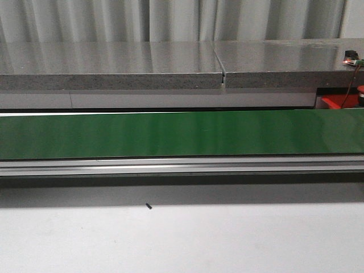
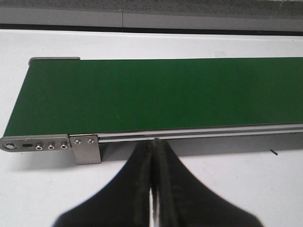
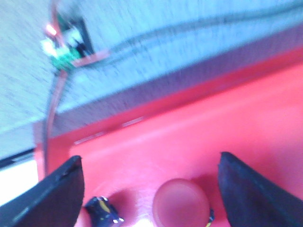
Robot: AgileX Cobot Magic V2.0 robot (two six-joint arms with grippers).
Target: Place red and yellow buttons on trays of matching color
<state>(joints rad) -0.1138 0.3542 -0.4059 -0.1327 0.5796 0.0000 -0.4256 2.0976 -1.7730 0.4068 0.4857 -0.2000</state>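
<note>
Across the front view you get only the long green conveyor belt (image 1: 182, 133) on the white table (image 1: 182, 239), a grey stone ledge (image 1: 114, 65) behind it, and a small dark speck (image 1: 148, 206) on the table near the belt's front rail. Neither arm appears in that view. At its far right edge you can make out a sliver of the red tray (image 1: 335, 102), tucked under the ledge, with a small lit circuit board (image 1: 351, 57) on the ledge above it and a thin wire hanging down toward the tray.

From the left wrist view you see what the front view cuts off: the left end of the belt (image 2: 156, 94), with its metal end bracket (image 2: 85, 147) and bolts. The left gripper (image 2: 151, 189) hovers over the table just in front of the belt's rail, pointing at the belt, its fingers (image 2: 132, 189) pressed together with nothing between them.

Only the right wrist view gives you the task's thing up close. The right gripper (image 3: 149, 189) hangs low over the red tray (image 3: 236, 127), its fingers (image 3: 57, 194) spread wide apart. Between them, on the tray floor, sits a red button (image 3: 182, 203), touching neither finger. Beside it lies a dark, shiny object (image 3: 102, 210) you cannot identify through the blur. The circuit board (image 3: 64, 47) and its wire show again, on the ledge beyond the tray's wall.
</note>
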